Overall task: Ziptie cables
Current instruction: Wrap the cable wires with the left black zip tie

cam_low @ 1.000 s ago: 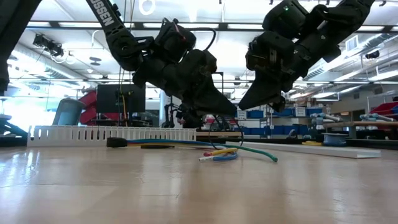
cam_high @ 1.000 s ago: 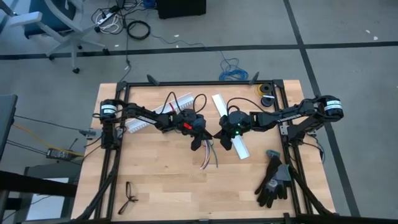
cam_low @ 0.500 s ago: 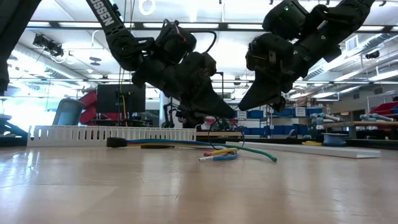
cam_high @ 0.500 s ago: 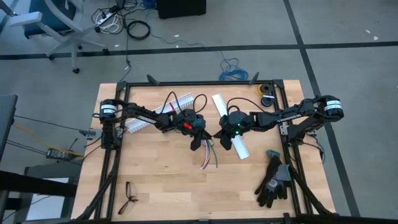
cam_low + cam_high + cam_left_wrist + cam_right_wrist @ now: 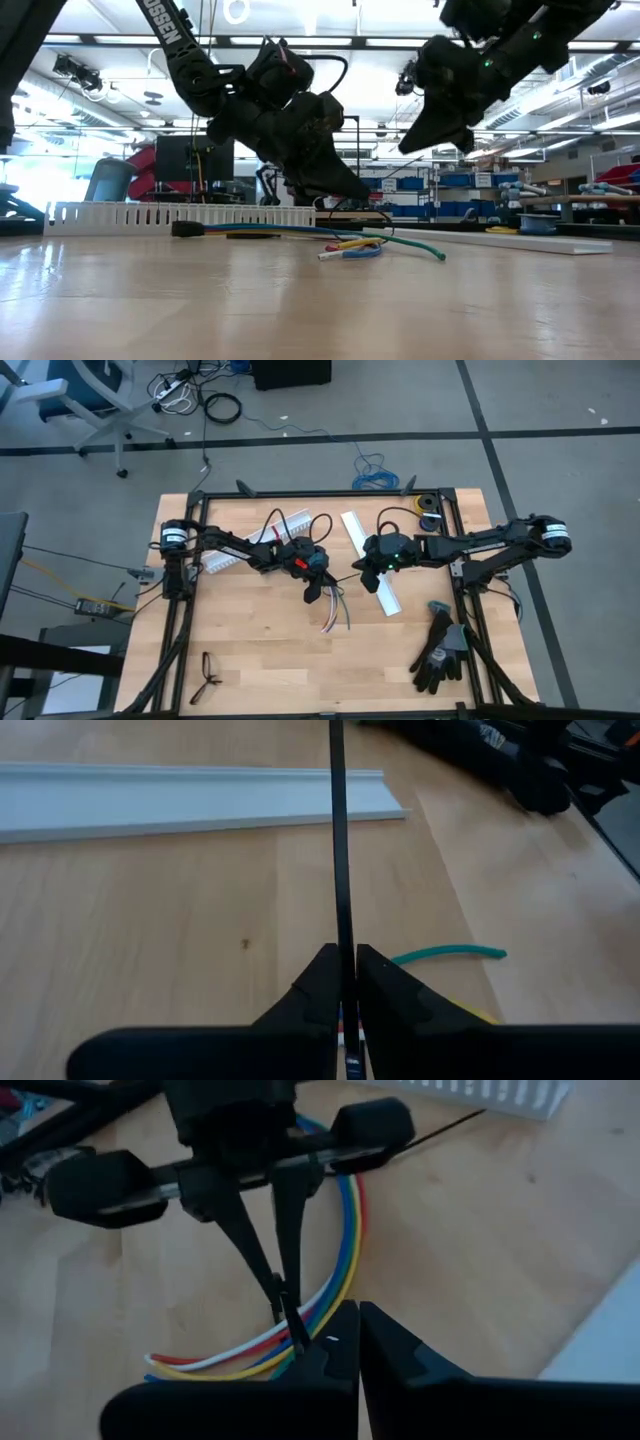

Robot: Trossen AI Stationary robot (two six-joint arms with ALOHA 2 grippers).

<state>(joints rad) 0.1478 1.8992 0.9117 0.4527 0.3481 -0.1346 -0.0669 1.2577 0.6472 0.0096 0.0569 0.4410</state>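
We see a big wooden surface (image 5: 260,650) with a dark frame around it. Two dark arms reach in from the sides and meet near the middle.

A long white channel (image 5: 372,563) lies flat on the surface under the right arm. Another white channel with slots (image 5: 252,543) lies under the left arm, near the far edge. A pair of black gloves (image 5: 440,650) rests near the right corner close to us. A small pair of glasses (image 5: 208,678) lies near the left front corner. Two small rolls of tape (image 5: 428,510) sit at the far right corner.

The left claw (image 5: 315,588) hangs just above the cables. Its two fingers (image 5: 322,982) are pinched tight on a thin black strip (image 5: 338,850). The strip sticks straight out from between them.

The right claw (image 5: 362,565) is up in the air, above the long white channel and just beside the left claw. Its fingers (image 5: 335,1348) are pressed together with nothing that we can see between them.

The cables (image 5: 335,612) lie on the surface near the middle, right under the left claw. We see red, yellow, blue, white and green wires (image 5: 335,1275) side by side. Their loose ends (image 5: 350,249) spread out on the wood, and the green one (image 5: 448,954) curls away from the others.
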